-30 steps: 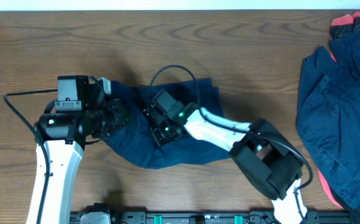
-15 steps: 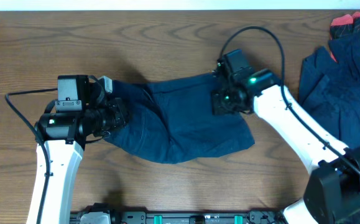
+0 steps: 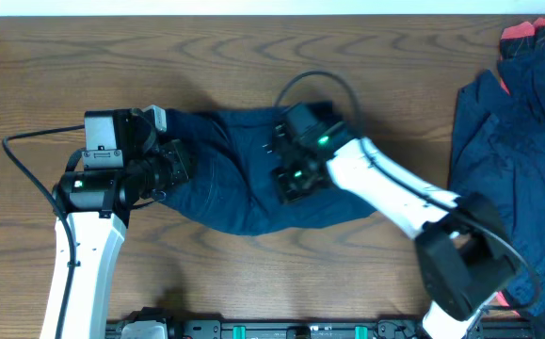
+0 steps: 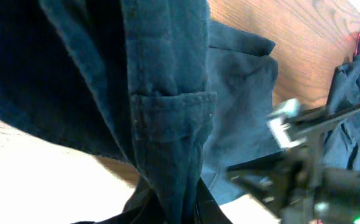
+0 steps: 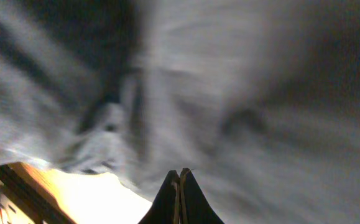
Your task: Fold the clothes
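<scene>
One piece of the clothes (image 3: pixel 234 193), dark navy and wrinkled, lies spread across the middle of the table. My left gripper (image 3: pixel 180 168) is shut on its left edge. In the left wrist view the fabric (image 4: pixel 167 93) hangs in a bunched fold out of the shut left gripper (image 4: pixel 180 208). My right gripper (image 3: pixel 286 179) sits low over the middle of the same piece. In the right wrist view the right gripper (image 5: pixel 180 177) has its fingers pressed together, with blurred fabric (image 5: pixel 242 93) just beyond them and nothing visibly held.
A heap of more navy clothes (image 3: pixel 517 160) lies at the right edge, with a red piece (image 3: pixel 536 36) at the far right corner. The wooden table (image 3: pixel 253 56) runs behind. The right arm (image 4: pixel 304 168) crosses the left wrist view.
The right gripper, still shut, swept right across the garment and has now come back left to its middle. The garment lies spread further right than before. The left gripper kept its hold.
</scene>
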Robot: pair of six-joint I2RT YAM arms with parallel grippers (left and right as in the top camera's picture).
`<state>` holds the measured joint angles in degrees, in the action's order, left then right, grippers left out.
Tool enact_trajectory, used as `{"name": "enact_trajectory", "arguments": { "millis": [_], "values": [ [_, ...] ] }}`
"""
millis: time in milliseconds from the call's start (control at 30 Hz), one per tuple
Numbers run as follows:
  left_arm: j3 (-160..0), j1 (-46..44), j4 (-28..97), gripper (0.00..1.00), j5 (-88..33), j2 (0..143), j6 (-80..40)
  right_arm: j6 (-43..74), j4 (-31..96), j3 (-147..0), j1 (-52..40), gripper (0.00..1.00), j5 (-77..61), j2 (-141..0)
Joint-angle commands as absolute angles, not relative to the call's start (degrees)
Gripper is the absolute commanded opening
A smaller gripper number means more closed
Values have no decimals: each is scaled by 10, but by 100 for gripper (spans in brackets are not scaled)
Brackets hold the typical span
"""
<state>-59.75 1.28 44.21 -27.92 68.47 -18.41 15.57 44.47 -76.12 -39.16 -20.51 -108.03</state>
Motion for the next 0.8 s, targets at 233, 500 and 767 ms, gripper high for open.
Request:
{"name": "enact_trajectory", "arguments": {
  "millis": [233, 500, 767],
  "values": [
    [-625, 12, 439, 6, -281, 675, -203, 279, 296, -759, -475, 1, -215, -1223],
    [-658, 12, 452, 6, -294, 658, -205, 298, 136, -761, -499, 2, -246, -1236],
    [-658, 12, 462, 6, -293, 662, -204, 296, 123, -761, -509, 1, -260, -1225]
  ]
}}
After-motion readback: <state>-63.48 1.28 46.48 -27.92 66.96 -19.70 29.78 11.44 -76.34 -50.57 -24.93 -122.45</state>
